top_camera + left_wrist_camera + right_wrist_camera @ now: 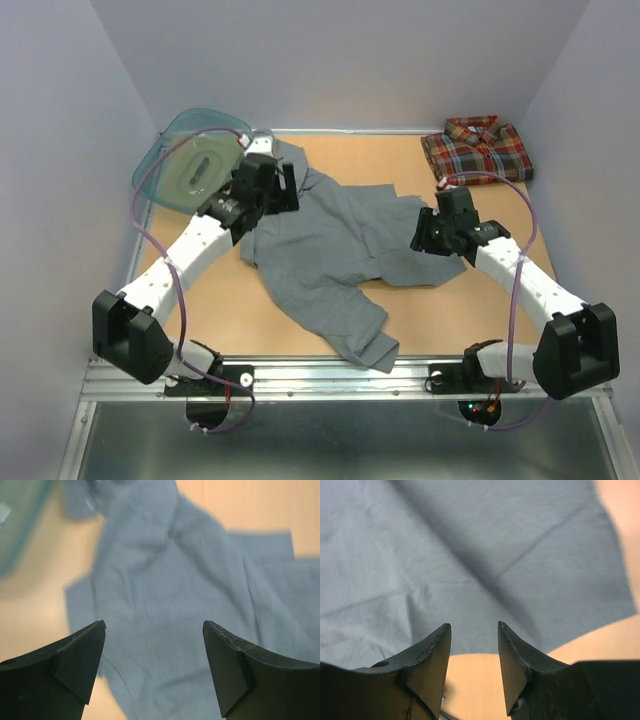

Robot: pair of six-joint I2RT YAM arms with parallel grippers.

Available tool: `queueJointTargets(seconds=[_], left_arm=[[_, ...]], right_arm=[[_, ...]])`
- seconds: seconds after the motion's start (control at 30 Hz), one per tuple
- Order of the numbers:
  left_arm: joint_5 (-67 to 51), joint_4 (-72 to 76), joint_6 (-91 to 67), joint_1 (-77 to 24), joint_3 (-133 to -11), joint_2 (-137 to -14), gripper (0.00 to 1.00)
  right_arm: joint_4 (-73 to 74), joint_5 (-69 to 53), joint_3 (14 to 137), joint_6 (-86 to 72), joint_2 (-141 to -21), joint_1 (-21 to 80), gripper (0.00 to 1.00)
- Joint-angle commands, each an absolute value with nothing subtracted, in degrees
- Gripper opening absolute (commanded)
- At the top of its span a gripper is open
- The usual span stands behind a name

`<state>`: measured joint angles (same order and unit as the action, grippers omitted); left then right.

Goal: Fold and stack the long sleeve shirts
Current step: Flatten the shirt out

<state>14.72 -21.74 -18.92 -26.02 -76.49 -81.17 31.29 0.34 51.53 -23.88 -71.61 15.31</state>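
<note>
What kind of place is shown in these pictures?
Probably a robot lab cell: plain walls enclose a wooden table, the left arm and right arm are bolted to its metal rail.

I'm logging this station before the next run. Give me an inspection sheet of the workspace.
Surface: wooden table top, bare around the cloth.
Job's things: grey shirt spread out, rumpled and unfolded, mid-table; plaid shirt folded at the far right corner.
Clutter: teal basin at the far left corner.
Grippers: left gripper open over the grey shirt; right gripper open at the shirt's edge; both hold nothing.
Cables: a purple cable loops along each arm.
Surroundings: plain pale walls; metal rail at the near edge.
</note>
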Motion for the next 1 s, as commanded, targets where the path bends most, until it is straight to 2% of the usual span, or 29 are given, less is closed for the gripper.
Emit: queueJointTargets(seconds=[0.0,0.2,0.5,0.8,0.97], left_arm=[[7.9,-20.2,-26.4,-29.8,-61.6,-78.2,0.9],[8.6,-16.3,-30.8,-32.3,-51.7,-79.8,0.9],[11.4,-20.2,-33.6,-32.3,-45.9,-83.0,0.9],[15.4,-24.9,-33.8,-30.1,-46.8,-78.5,0.89],[18.0,-28.3,-32.7,-29.2,-50.1,-75.0,0.89]], right_arm=[[28.0,-2.5,54.8,-21.2,-71.9,21.3,0.48],[22.1,-3.4,53.2,-22.0,-75.9,30.6,0.48],[15.9,-2.7,51.7,-21.6,-86.5,40.1,0.49],[15.4,-5.9,50.2,-22.3,-94.0,49.7,0.49],[16.1,-12.4,52.0,-24.6,-96.2,54.1,0.49]])
